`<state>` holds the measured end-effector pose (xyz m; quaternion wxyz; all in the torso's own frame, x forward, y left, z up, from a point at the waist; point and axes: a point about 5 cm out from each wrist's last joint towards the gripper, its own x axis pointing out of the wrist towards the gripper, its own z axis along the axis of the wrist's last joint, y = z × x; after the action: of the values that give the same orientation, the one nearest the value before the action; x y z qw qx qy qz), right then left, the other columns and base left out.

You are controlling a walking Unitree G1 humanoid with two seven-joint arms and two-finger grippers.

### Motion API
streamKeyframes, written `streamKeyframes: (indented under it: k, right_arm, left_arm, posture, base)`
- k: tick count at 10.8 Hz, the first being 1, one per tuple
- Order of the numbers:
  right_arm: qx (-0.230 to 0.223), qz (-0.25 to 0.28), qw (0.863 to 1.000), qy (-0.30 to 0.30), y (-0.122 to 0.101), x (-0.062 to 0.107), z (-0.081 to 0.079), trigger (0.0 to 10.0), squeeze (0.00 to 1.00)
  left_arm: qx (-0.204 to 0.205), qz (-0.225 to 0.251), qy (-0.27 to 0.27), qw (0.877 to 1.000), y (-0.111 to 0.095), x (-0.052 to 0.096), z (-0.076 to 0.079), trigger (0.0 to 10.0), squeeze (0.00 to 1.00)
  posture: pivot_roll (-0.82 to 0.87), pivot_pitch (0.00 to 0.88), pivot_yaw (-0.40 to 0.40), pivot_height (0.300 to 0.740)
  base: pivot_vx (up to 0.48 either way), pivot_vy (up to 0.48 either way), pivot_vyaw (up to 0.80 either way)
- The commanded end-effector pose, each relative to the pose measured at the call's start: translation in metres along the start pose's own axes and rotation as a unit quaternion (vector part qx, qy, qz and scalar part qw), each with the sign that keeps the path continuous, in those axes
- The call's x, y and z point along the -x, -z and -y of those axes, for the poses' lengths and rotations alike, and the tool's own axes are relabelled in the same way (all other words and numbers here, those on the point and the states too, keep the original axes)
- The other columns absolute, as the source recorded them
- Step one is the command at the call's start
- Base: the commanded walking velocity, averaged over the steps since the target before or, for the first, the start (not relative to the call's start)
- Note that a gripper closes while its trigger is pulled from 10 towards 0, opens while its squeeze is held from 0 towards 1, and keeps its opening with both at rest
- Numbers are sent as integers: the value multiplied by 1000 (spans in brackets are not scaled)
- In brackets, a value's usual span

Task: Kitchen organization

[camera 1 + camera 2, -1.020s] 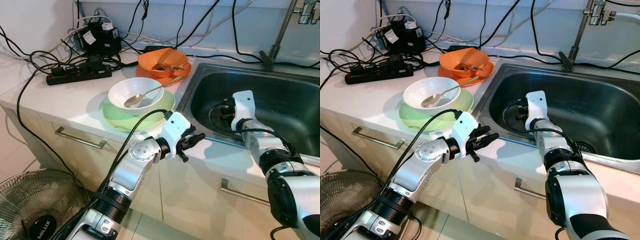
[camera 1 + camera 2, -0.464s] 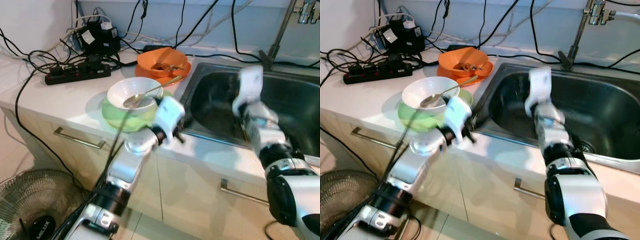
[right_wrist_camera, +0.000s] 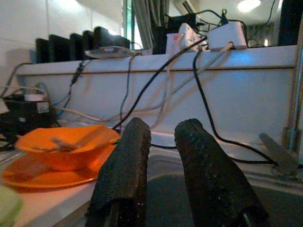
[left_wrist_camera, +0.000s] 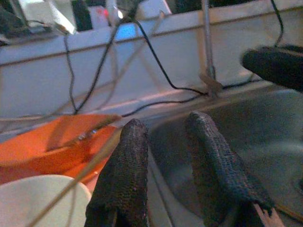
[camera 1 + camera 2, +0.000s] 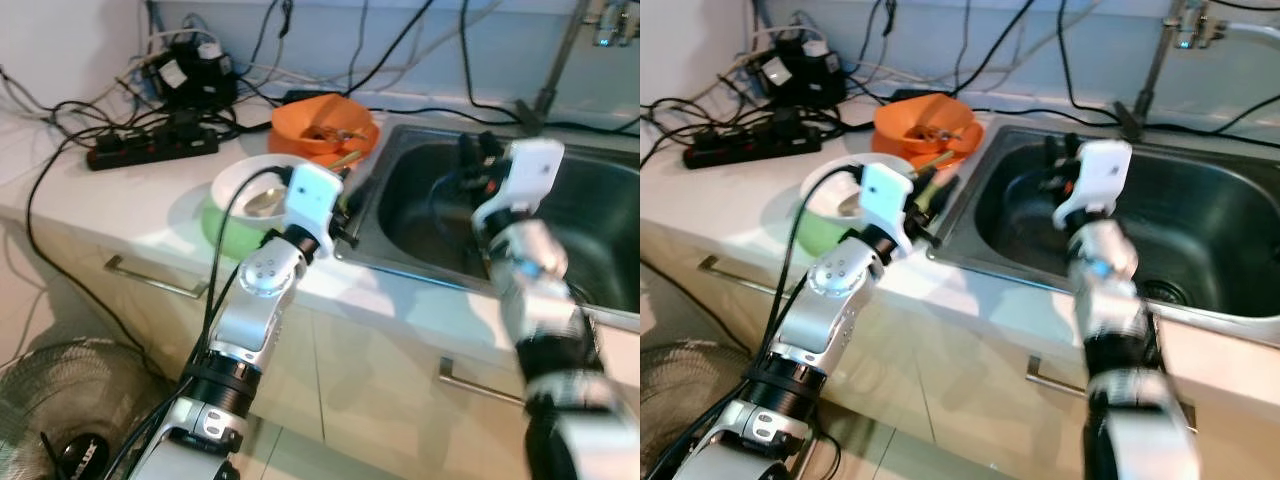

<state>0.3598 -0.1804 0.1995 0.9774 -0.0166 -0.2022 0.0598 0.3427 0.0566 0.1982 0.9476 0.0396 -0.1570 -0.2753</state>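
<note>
A white bowl [image 5: 248,188] with a spoon [image 5: 345,160] in it sits on a green plate [image 5: 222,235] on the counter. Behind it an orange bowl [image 5: 325,125] rests on an orange plate [image 3: 42,175]. My left gripper [image 5: 340,207] hovers just right of the white bowl, by the sink's left rim. In the left wrist view its fingers [image 4: 134,142] stand apart with nothing between them. My right gripper [image 5: 475,150] hangs over the sink basin [image 5: 440,235], open and holding nothing. My left arm hides part of the white bowl.
A faucet [image 5: 550,80] rises behind the sink. A power strip [image 5: 150,150], chargers and many black cables crowd the counter's back left. Drawer handles [image 5: 150,280] run along the cabinet front. A floor fan [image 5: 60,420] stands at the lower left.
Both arms have risen. The left gripper moved from the counter's front edge up beside the white bowl. The right gripper lifted from low in the basin to higher above it.
</note>
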Motion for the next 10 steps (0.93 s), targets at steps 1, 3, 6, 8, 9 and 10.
streamKeyframes:
  k: [1, 3, 6, 8, 9, 10]
  right_arm:
    - [-8, 6, 1000, -3, -2, 2, -5, 10000, 0]
    - [-22, 23, 999, 14, -5, 16, -8, 10000, 0]
    - [-26, 40, 999, 7, -12, 21, -24, 10000, 0]
    - [-36, 30, 999, 9, -3, 30, -37, 10000, 0]
    - [-26, 31, 999, 0, -1, 34, -45, 10000, 0]
    - [-29, 33, 999, 3, -1, 38, -49, 10000, 0]
  left_arm:
    - [-9, 9, -16, 1000, -4, -2, -6, 10000, 0]
    - [-9, 19, -47, 999, 0, 3, -12, 10000, 0]
    - [-16, 37, -90, 995, 8, 13, -18, 10000, 0]
    - [-30, 45, -107, 993, 12, 22, -19, 10000, 0]
    - [-36, 48, -114, 992, 14, 25, -19, 10000, 0]
    - [-52, 52, -130, 989, 14, 28, -22, 10000, 0]
  posture:
    - [40, 16, 91, 740]
    - [33, 8, 99, 740]
    - [25, 0, 102, 740]
    - [27, 0, 103, 740]
    - [25, 0, 103, 740]
    - [21, 0, 104, 740]
  base:
    - [0, 0, 0]
    - [0, 0, 0]
    - [0, 0, 0]
    - [0, 0, 0]
    - [0, 0, 0]
    - [0, 0, 0]
